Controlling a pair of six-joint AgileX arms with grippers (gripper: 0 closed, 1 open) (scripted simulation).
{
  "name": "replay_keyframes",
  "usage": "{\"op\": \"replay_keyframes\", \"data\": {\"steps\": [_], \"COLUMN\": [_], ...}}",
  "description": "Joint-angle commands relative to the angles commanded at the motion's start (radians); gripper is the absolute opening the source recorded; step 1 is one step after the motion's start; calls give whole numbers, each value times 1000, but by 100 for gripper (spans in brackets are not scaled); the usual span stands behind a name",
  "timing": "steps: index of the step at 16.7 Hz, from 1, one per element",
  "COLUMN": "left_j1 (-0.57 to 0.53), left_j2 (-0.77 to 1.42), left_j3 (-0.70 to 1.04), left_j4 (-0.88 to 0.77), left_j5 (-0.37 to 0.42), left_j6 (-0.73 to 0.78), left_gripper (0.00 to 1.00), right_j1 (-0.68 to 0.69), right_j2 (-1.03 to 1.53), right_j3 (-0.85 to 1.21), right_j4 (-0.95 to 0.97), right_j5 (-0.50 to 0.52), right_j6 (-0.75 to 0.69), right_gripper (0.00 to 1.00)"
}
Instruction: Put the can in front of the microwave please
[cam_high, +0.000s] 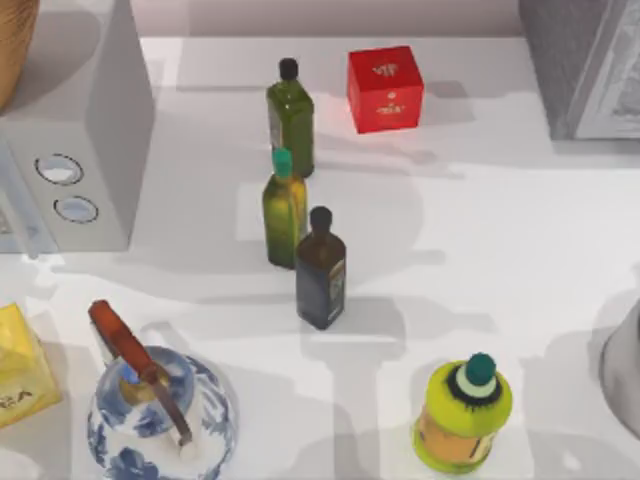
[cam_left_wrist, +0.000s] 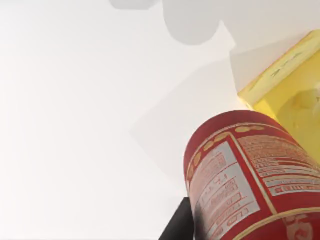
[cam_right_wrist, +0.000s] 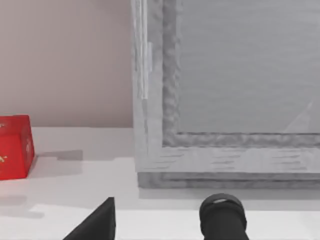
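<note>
The can (cam_left_wrist: 245, 175) is red with gold trim and a silver label panel, and it looms close in the left wrist view. My left gripper (cam_left_wrist: 225, 227) is shut on it, one dark finger (cam_left_wrist: 177, 225) lying against its side, with the white table well below. The microwave (cam_high: 95, 120) is a large light-grey box at the table's left, its two round white dials (cam_high: 60, 170) facing front. My right gripper (cam_right_wrist: 160, 225) stands open and empty off the front right, facing a grey framed cabinet (cam_right_wrist: 225, 100).
Three dark bottles (cam_high: 290, 205) stand mid-table, behind them a red box (cam_high: 385, 88). A lime-green bottle (cam_high: 462, 415) sits front right and a blue-white teapot (cam_high: 160, 405) front left. A yellow box (cam_high: 20, 370) lies below the microwave. The grey cabinet (cam_high: 580, 60) fills the back right.
</note>
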Motion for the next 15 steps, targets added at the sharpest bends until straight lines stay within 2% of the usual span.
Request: {"op": "replay_keyframes", "data": {"steps": [3, 6, 15], "left_j1": [169, 275, 297], "left_j2": [55, 118, 138], "left_j3": [-136, -217, -244], "left_j4": [118, 212, 248], "left_j5": [-4, -4, -5], "left_j6": [44, 67, 73], "left_gripper": [0, 0, 0], "right_j1": [0, 0, 0], "right_j2": [0, 0, 0], "right_j3": [0, 0, 0], "right_j4": [0, 0, 0], "right_j5": [0, 0, 0], "right_j6": [0, 0, 0], "right_gripper": [100, 100, 100]}}
